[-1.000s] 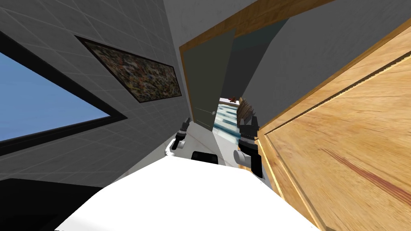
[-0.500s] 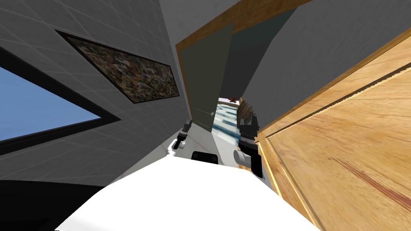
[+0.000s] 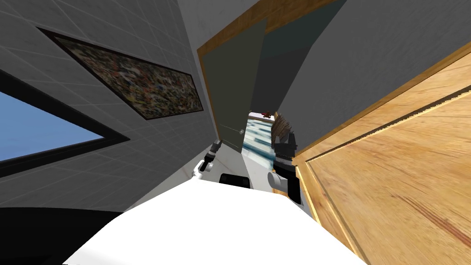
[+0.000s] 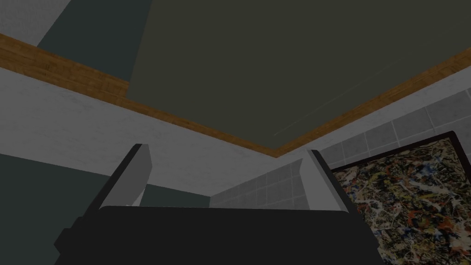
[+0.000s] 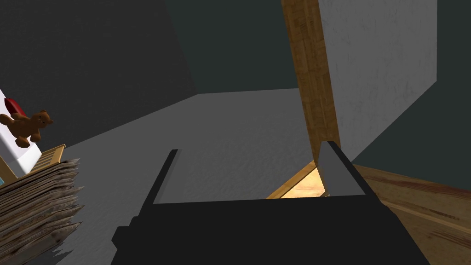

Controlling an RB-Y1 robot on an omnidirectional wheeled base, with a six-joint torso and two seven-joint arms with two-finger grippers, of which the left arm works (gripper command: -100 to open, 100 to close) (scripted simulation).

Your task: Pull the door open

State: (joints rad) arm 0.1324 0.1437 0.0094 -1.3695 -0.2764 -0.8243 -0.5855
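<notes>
Door (image 3: 234, 83) ajar | left gripper (image 4: 227, 152) spread wide, empty (right gripper (image 5: 250, 148) likewise) | advice: robot squares it around knob (image 3: 242, 131) before closing, then pulls steadily.

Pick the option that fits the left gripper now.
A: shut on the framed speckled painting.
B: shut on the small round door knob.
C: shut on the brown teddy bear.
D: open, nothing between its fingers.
D: in the left wrist view the left gripper has its two thin light grey fingers standing wide apart, with only the wall and the dark olive-grey door panel seen behind the gap.
</notes>
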